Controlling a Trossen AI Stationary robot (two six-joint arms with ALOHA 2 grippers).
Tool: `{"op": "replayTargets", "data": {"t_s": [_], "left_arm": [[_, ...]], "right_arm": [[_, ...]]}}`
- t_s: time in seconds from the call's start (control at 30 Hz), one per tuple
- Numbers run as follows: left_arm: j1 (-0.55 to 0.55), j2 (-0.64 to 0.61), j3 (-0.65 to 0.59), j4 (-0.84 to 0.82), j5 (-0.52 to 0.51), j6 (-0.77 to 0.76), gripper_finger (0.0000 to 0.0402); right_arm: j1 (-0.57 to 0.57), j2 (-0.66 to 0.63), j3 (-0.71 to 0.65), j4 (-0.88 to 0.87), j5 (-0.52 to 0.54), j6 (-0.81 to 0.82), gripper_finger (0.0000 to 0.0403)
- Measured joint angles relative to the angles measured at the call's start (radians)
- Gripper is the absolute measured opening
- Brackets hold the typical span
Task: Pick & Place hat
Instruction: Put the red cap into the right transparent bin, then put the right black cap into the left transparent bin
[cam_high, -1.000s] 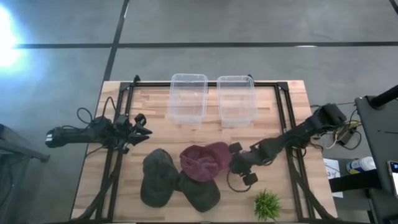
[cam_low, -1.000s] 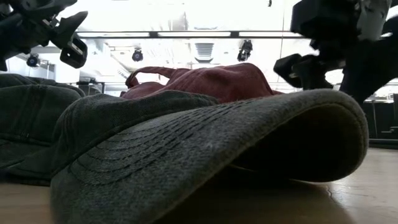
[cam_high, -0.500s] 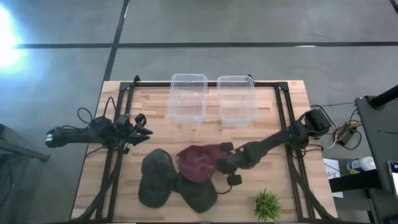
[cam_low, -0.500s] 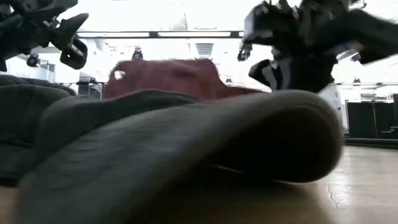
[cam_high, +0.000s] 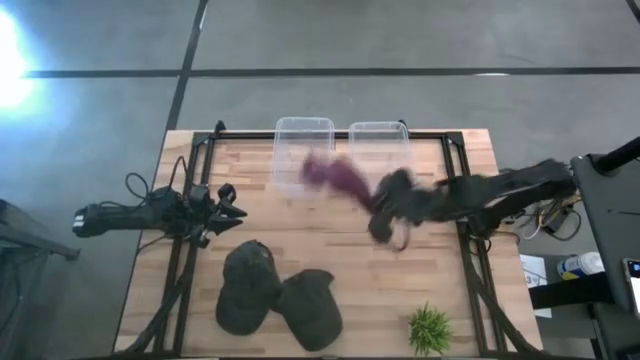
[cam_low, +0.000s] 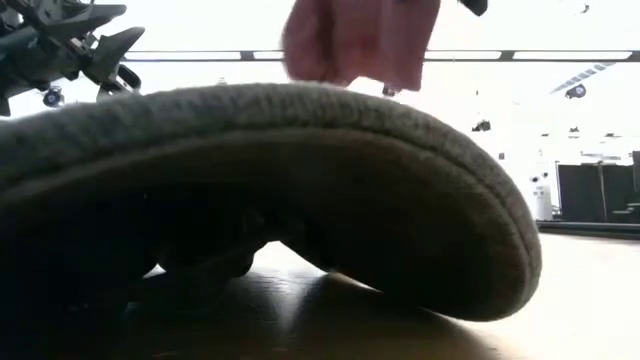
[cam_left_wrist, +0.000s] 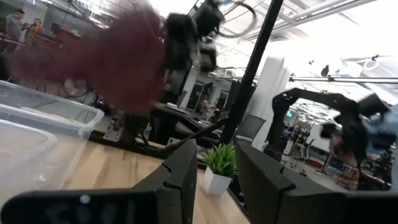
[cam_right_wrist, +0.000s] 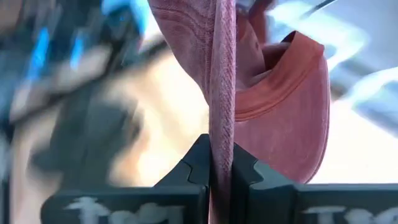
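My right gripper (cam_high: 388, 208) is shut on the maroon hat (cam_high: 332, 173), which hangs in the air in front of the two clear bins (cam_high: 303, 150). In the right wrist view the hat (cam_right_wrist: 280, 106) rises from between the fingers. Two dark grey hats (cam_high: 247, 285) (cam_high: 310, 308) lie on the table's near middle; one's brim (cam_low: 300, 200) fills the low view, with the maroon hat (cam_low: 360, 40) above it. My left gripper (cam_high: 228, 205) waits open at the table's left, its fingers (cam_left_wrist: 180, 180) apart on nothing. My right gripper pinches a folded edge of the maroon hat (cam_right_wrist: 221, 140) between its two fingers (cam_right_wrist: 194, 167). How many layers there are I cannot tell. The hat is lifted clear of the table and trails from the gripper toward the left bin.
The second clear bin (cam_high: 380, 150) stands beside the first at the far edge. A small green plant (cam_high: 430, 328) sits at the near right. A black frame (cam_high: 455, 190) runs along the table's sides.
My right gripper went left onto the maroon hat, shut on it, then swung up and toward the far edge with it. The hat has left the table and now hangs before the bins. The grey hats have shifted a little.
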Motion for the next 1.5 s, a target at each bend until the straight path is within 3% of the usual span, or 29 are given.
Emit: {"op": "replayTargets", "data": {"t_s": [0.1, 0.2, 0.3, 0.5, 0.67, 0.8, 1.03, 1.2, 1.33, 1.4, 1.5], "left_arm": [[0.000, 0.000, 0.000, -0.001, 0.000, 0.000, 0.0106], [0.000, 0.000, 0.000, -0.001, 0.000, 0.000, 0.0106], [0.000, 0.000, 0.000, -0.001, 0.000, 0.000, 0.0106], [0.000, 0.000, 0.000, -0.001, 0.000, 0.000, 0.0106], [0.000, 0.000, 0.000, -0.001, 0.000, 0.000, 0.0106], [0.000, 0.000, 0.000, -0.001, 0.000, 0.000, 0.0106], [0.000, 0.000, 0.000, -0.001, 0.000, 0.000, 0.0106], [0.000, 0.000, 0.000, -0.001, 0.000, 0.000, 0.0106], [0.000, -0.001, 0.000, 0.028, 0.000, -0.022, 0.0106], [0.000, -0.001, 0.000, 0.072, -0.006, -0.141, 0.0106], [0.000, -0.002, 0.000, 0.175, -0.053, -0.356, 0.0106]], "right_arm": [[-0.017, -0.075, -0.022, -0.001, 0.222, 0.128, 0.0014], [-0.059, -0.115, -0.054, -0.003, 0.313, 0.256, 0.0014], [-0.144, -0.117, -0.098, 0.001, 0.251, 0.361, 0.0014], [-0.304, -0.079, -0.230, -0.002, 0.049, 0.413, 0.0013], [-0.407, -0.077, -0.350, 0.063, -0.167, 0.449, 0.0013], [-0.436, -0.077, -0.409, 0.080, -0.215, 0.433, 0.0018], [-0.465, -0.079, -0.439, 0.079, -0.359, 0.383, 0.0105], [-0.464, -0.085, -0.398, 0.074, -0.367, 0.340, 0.0173], [-0.438, -0.093, -0.297, 0.077, -0.303, 0.196, 0.0196], [-0.415, -0.094, -0.236, 0.079, -0.256, 0.098, 0.0197], [-0.404, -0.078, -0.156, 0.049, -0.282, 0.004, 0.0193]]}}
